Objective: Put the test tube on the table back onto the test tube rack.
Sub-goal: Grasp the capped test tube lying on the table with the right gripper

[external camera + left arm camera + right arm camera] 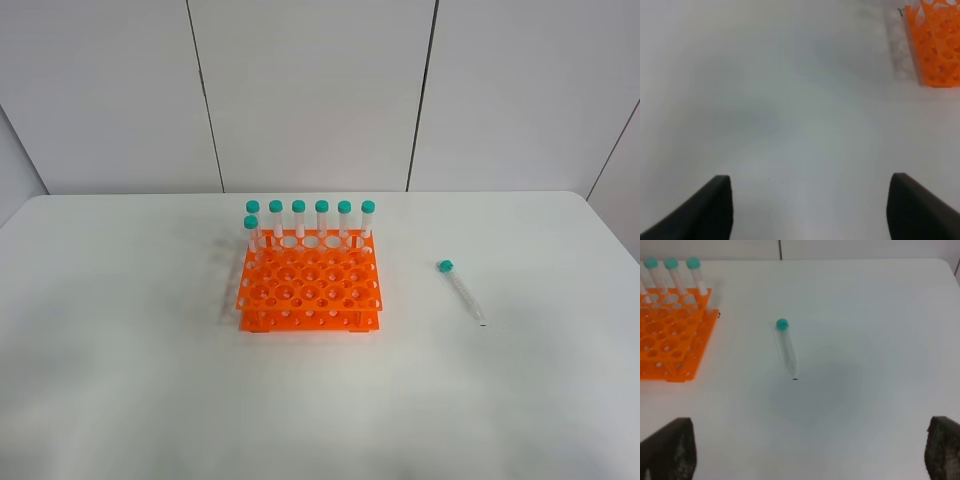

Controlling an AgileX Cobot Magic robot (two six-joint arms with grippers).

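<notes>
The test tube (pixel 462 292) lies flat on the white table (pixel 120 350), to the right of the orange test tube rack (pixel 310 285), its teal cap toward the back. The rack holds several upright teal-capped tubes (pixel 321 218) in its back row. In the right wrist view the tube (pixel 786 347) lies ahead of my right gripper (pixel 810 455), whose fingers (pixel 670 450) are wide apart and empty, well short of the tube. My left gripper (pixel 810 210) is open and empty over bare table, with a corner of the rack (pixel 935 45) far ahead. Neither arm shows in the exterior high view.
White wall panels (pixel 310 90) stand behind the table's far edge. The rack (pixel 665 340) sits to one side of the tube in the right wrist view, with several empty holes in its front rows.
</notes>
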